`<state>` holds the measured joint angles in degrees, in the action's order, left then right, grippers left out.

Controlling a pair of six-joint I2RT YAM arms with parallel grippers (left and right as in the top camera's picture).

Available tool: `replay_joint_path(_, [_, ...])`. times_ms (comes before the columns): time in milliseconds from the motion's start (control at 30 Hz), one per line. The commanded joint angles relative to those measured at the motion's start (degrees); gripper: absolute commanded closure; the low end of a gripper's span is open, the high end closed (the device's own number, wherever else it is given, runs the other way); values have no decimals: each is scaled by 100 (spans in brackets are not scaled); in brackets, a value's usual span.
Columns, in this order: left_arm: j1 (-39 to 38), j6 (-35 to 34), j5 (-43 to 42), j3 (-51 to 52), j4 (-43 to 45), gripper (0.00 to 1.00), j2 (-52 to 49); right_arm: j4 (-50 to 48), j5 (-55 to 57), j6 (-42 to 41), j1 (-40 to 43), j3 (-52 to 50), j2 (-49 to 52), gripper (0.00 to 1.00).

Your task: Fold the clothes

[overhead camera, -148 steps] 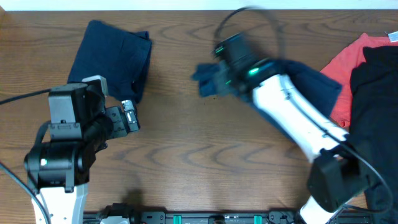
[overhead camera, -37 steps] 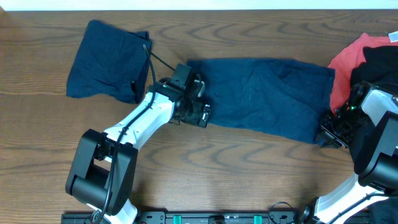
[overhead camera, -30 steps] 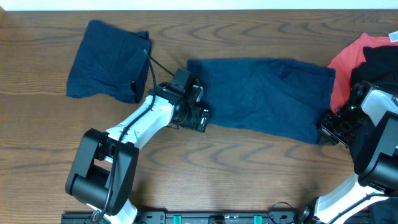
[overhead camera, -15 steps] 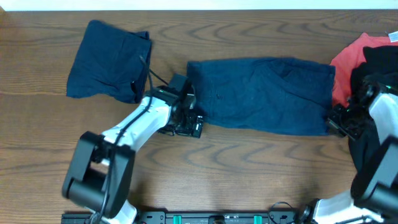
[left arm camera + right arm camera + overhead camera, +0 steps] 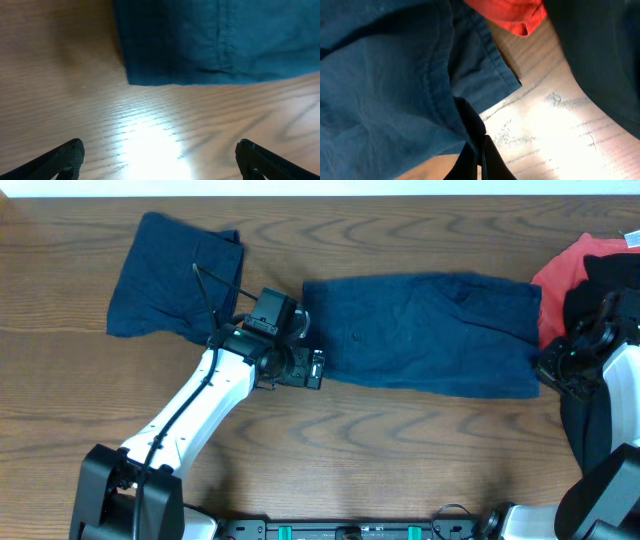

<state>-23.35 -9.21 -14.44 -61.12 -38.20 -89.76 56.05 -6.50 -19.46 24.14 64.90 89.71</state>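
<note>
The navy shorts (image 5: 420,330) lie spread flat across the table's middle. My left gripper (image 5: 312,369) is open and empty, low over bare wood just off the shorts' near left corner. In the left wrist view its fingers (image 5: 157,167) stand wide apart and the shorts' corner (image 5: 210,40) lies ahead. My right gripper (image 5: 548,368) is shut on the shorts' near right corner. The right wrist view shows the navy fabric (image 5: 395,75) pinched between the closed fingers (image 5: 481,150). A second navy piece (image 5: 175,275) lies folded at the far left.
A coral-red garment (image 5: 562,275) and a black garment (image 5: 612,290) are heaped at the right edge, beside the right arm. They also show in the right wrist view: the red one (image 5: 510,12) and the black one (image 5: 600,55). Bare wooden table (image 5: 400,450) lies in front of the shorts.
My left gripper has come down and to the right, close to the shorts' left corner. My right gripper has pulled the right corner rightward, straightening the shorts' near edge.
</note>
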Motion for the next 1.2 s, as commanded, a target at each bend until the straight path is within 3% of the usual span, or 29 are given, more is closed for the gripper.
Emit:
replay_joint_path(0, [20,-52,444,-42,125,2,-223,-168,-236,31,22,-2,-90,99])
replay_joint_path(167, [20,-201,446,-2,350,2,-586,-350,-841,238,22,-2,-90,99])
replay_joint_path(367, [20,-743,376,-2,754,2,-1080,-352,-839,238,22,-2,-90,99])
replay_joint_path(600, [20,-769,9,-2,1202,2,-1217,-337,-841,236,22,-2,-90,99])
replay_joint_path(1167, [20,-2223,-9,4,1399,2,-1250,-354,-857,236,22,-2,-90,99])
